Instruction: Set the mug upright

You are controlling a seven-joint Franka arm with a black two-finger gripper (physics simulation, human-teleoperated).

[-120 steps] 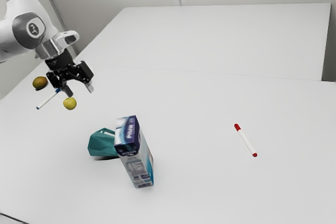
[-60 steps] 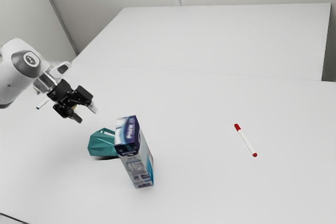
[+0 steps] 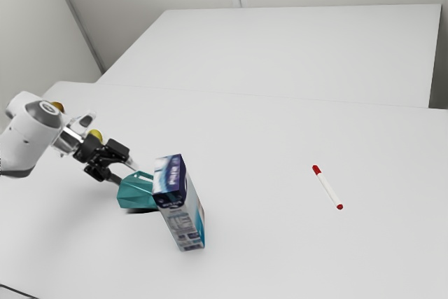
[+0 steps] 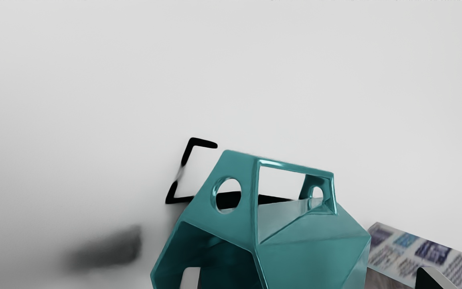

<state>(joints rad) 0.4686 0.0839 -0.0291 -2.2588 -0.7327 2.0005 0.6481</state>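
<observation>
The teal faceted mug (image 3: 136,194) lies on its side beside the printed carton (image 3: 179,204), toward the exterior view's left, so uprighting remains. The jaws (image 3: 124,173) stand wide apart at it, gripping nothing; grasping, turning and releasing it seem left.

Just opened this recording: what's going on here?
The robot arm has its open gripper at the teal mug, which lies on its side with its handle uppermost. It is not gripped, and still has to be set upright. A carton stands close by, and a red-capped marker lies off toward the exterior view's right.
</observation>
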